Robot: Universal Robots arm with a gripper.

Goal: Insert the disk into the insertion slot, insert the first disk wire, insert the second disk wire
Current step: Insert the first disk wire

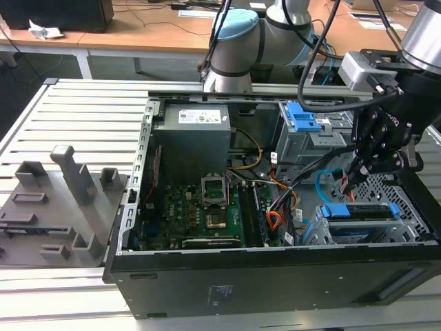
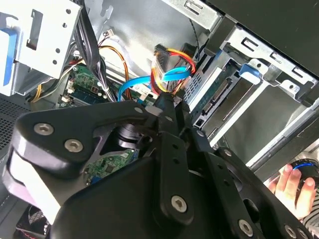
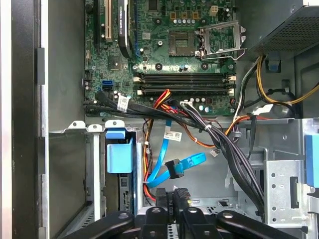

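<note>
Gripper (image 2: 167, 102) fingers sit pinched nearly together on the first disk wire (image 2: 170, 54), whose orange and red strands and plug hang just behind the disk (image 2: 222, 92). The disk, in its blue carrier, sits inside the insertion slot (image 1: 313, 233) at the exterior view's right of the computer case (image 1: 275, 283). The second disk wire (image 3: 192, 162) curves loose beside the fingertips. Further off lies the motherboard (image 1: 186, 207). A person's hand (image 2: 289, 181) rests outside the case.

Green motherboard (image 1: 189, 210), grey power supply (image 1: 193, 141)
</note>
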